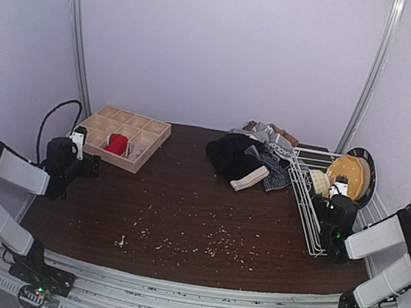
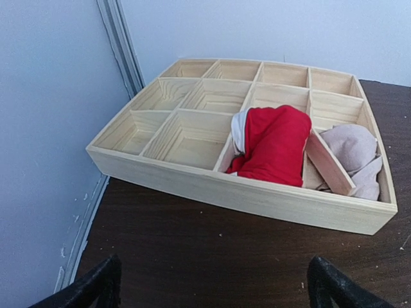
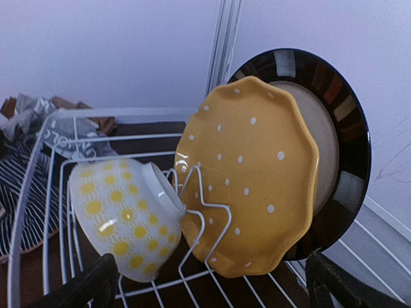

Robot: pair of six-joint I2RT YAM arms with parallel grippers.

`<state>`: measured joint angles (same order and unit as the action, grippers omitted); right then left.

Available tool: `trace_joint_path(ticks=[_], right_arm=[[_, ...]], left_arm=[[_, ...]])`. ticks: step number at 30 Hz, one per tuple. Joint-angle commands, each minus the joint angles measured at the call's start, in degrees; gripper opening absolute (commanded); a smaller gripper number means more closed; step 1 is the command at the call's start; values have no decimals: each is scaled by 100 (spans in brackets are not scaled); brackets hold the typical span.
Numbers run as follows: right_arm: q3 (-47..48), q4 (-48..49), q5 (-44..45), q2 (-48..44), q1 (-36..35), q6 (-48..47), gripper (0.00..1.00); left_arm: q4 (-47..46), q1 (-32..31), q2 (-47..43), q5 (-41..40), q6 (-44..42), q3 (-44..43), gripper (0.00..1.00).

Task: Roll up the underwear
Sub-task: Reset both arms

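Lying in the tray (image 2: pixel 192 183), red underwear (image 2: pixel 275 144) runs lengthwise from near wall toward far. Empty, the left gripper (image 2: pixel 215 282) and right gripper (image 3: pixel 212 282) gape wide.

- I see a wooden grid tray (image 2: pixel 244 196) far left on the table (image 1: pixel 183 197).
- Wire rack (image 3: pixel 128 113), right: yellow plate (image 3: pixel 257 179) and dark-rimmed plate (image 3: pixel 350 128) on edge, 1 spotted bowl (image 3: pixel 115 218) tipped.
- Crumbs (image 1: pixel 207 244) scattered toward the near edge.

Worktop (image 1: pixel 183 197): dark brown wood grain, with pale crumbs (image 1: pixel 199 243) scattered over its near half. Walls (image 1: pixel 222 47): plain, pale lilac-white, closing in the back and both sides. Two grey metal strips (image 1: pixel 80 40) rise at the rear corners. Lighting even and diffuse.
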<state>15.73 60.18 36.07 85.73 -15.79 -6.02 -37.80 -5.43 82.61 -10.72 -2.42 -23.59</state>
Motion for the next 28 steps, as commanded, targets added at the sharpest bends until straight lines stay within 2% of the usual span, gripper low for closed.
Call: trace_joint_path(ticks=[1, 3, 5, 6, 8, 9, 11, 28], right_arm=[[-342, 1535, -812, 270, 198, 153, 100], [-366, 1144, -1389, 222, 475, 484, 100], [-372, 1991, -1585, 745, 566, 262, 100], [-293, 1791, -1513, 749, 560, 289, 100], [129, 312, -1445, 380, 674, 627, 100], [267, 64, -1554, 349, 805, 772, 100], [316, 110, -1616, 419, 949, 865, 100], [307, 121, -1639, 401, 951, 861, 100]], left_arm=[[-1764, 128, 729, 271, -240, 164, 97], [-1470, 129, 651, 329, -199, 94, 98], [-1693, 133, 707, 191, -167, 157, 98], [-1678, 130, 671, 136, -129, 181, 98], [-1692, 132, 676, -32, -62, 194, 98], [-1605, 130, 695, -114, -28, 146, 98], [-1390, 131, 670, -197, 28, 49, 98], [-1442, 125, 692, -211, -3, 59, 98]])
